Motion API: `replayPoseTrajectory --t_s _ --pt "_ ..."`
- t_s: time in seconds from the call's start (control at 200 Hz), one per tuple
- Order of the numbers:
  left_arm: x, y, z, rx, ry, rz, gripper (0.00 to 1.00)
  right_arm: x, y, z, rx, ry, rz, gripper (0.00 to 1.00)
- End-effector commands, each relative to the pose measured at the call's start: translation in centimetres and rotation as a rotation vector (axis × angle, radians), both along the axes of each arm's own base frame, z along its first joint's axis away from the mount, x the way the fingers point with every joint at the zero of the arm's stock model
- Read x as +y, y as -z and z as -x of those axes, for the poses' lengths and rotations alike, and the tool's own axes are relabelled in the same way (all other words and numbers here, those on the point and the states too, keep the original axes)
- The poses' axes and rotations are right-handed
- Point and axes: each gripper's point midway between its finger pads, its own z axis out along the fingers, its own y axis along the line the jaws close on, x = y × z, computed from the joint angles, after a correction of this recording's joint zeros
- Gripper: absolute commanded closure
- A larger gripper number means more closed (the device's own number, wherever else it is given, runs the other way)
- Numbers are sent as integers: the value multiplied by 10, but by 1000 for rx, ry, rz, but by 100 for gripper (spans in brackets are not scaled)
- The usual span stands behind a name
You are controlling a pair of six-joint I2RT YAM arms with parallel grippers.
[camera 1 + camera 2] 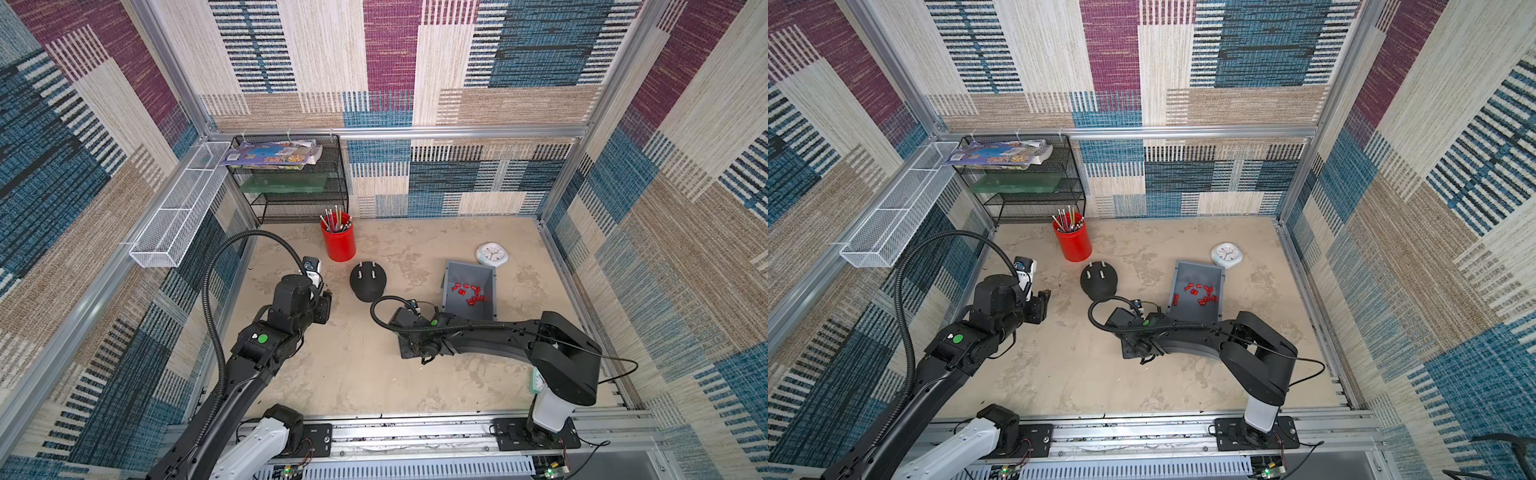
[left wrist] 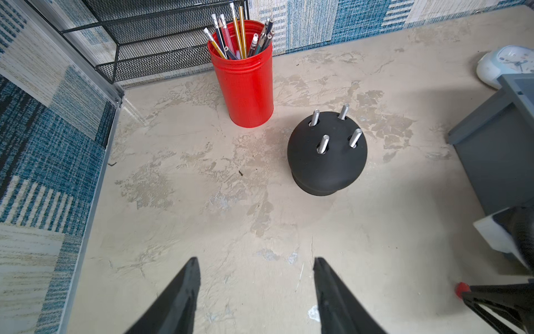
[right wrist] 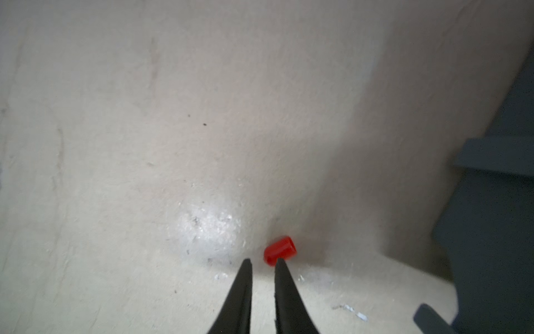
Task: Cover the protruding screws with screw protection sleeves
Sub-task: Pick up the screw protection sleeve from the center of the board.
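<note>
The red screw protection sleeve lies on its side, axis aslant to the narrowly parted, empty right gripper, on mottled beige tabletop; left gripper wide, empty.

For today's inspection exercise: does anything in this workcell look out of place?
Yes. One red sleeve lies loose on the table, outside the grey bin that holds the other sleeves. It sits just beside the right end effector tips, not between them. All four screws are bare.

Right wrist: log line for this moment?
right claw: narrow gap, empty | sleeve: on table, ungripped | screws: bare | left claw: open
</note>
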Motion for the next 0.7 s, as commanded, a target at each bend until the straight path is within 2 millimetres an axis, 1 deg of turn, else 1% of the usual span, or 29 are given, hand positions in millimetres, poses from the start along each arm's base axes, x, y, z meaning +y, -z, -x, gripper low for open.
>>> replayPoseTrajectory --t_s 0.0,0.085,0.255,0.391,0.691 --pt "-4 -9 -6 -38 21 2 38 -2 0 -4 -15 48 14 80" --pt "-3 -9 -6 -36 22 2 38 -3 0 -5 -21 54 26 78" --pt "-3 -8 -5 -31 29 1 38 -6 7 -8 -16 65 50 76" --pt "-6 -5 -5 -22 41 7 38 -8 6 -11 -27 80 66 75" --pt "-10 -1 -6 -1 59 13 37 -13 5 -12 -39 90 84 76"
